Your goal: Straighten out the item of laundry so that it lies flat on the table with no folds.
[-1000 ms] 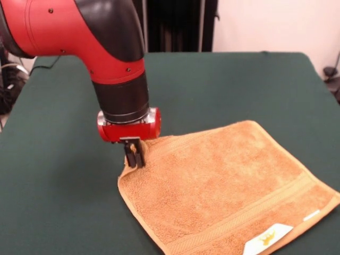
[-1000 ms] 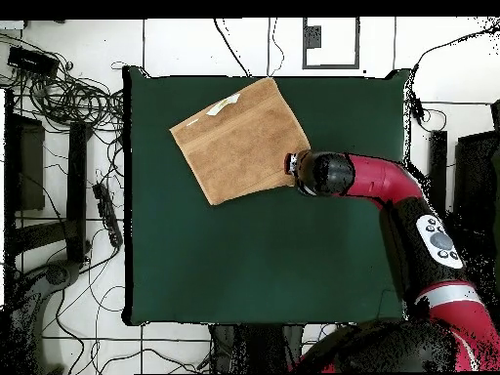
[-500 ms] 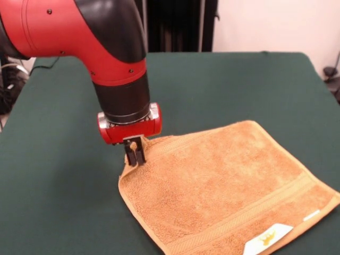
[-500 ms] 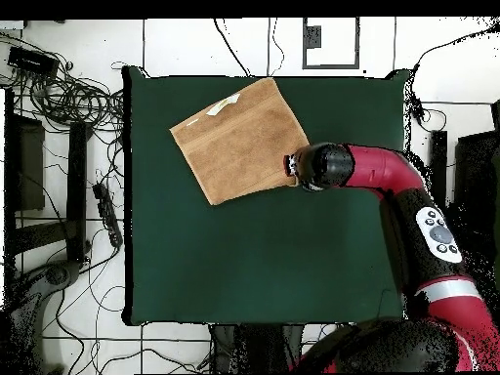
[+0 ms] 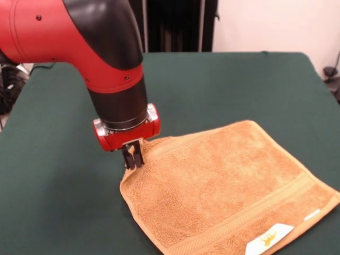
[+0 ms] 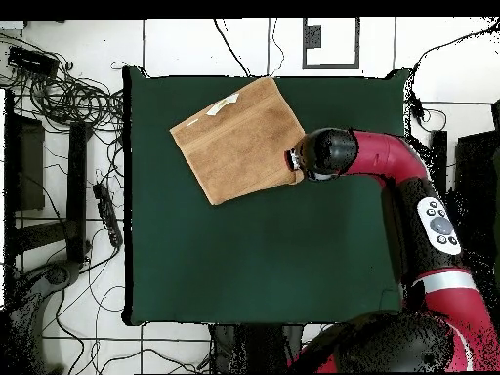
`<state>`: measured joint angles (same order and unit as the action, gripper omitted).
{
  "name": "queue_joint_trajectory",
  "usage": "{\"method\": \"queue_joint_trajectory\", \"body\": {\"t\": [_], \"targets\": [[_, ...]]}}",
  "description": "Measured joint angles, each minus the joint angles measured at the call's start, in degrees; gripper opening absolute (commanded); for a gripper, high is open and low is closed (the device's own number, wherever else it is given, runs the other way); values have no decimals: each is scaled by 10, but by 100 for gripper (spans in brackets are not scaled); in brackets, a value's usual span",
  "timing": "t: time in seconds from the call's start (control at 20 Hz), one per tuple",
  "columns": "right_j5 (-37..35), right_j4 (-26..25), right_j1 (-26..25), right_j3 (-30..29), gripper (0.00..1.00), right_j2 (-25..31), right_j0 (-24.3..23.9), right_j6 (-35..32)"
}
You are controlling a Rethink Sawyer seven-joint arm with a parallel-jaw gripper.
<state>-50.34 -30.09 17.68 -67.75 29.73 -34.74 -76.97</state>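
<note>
Orange-tan terry towel (image 5: 223, 186) seen spread nearly flat on green table (image 5: 239, 85), lower right of front view; border bands visible, white label (image 5: 268, 239) with yellow mark at bottom edge. Left corner slightly lifted, pinched between closed fingers of gripper (image 5: 133, 158). Towel set diagonally, corners pointing like a diamond; roughly square, no clear long axis.

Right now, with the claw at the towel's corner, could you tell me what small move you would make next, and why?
I would probably open the claw and lift straight up. It looks shut on the corner of the towel, which appears spread on the table with a fold showing only at that corner, label face up. Further pulling might wrinkle it.
</note>
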Motion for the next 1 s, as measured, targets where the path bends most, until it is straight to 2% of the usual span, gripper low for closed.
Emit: {"method": "queue_joint_trajectory", "body": {"t": [0.4, 1.0], "targets": [[-35, -3, -13, 38, 0, 3, 3, 55], [-35, -8, -25, 64, 0, 18, -6, 83]]}}
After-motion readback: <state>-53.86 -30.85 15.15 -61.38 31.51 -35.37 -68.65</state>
